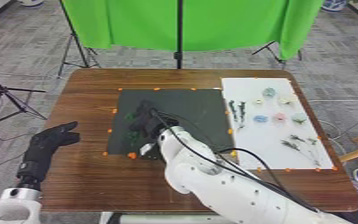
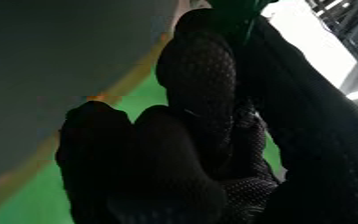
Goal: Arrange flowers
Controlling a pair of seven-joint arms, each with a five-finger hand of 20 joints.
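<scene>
In the head view my right hand (image 1: 147, 121) is over the black mat (image 1: 198, 100), with a bit of green sprig (image 1: 132, 136) beside it. Seen from the right wrist, the thumb and a finger of my right hand (image 2: 198, 75) pinch a dark green piece (image 2: 238, 12); the rest of that piece is hidden. My left hand (image 1: 49, 141) is held over the table's left side, fingers relaxed, holding nothing. On the white sheet (image 1: 246, 150) lie dark green stems (image 1: 241, 111), a blue flower (image 1: 261, 119), a pink flower (image 1: 279, 118), pale blossoms (image 1: 269, 92) and thin sprigs (image 1: 291, 145).
Orange marks (image 1: 132, 155) line the edges of the mat and sheet on the brown table (image 1: 87, 175). Cables run along my right arm, which crosses the table's front. A green cloth (image 1: 184, 25) hangs behind the table.
</scene>
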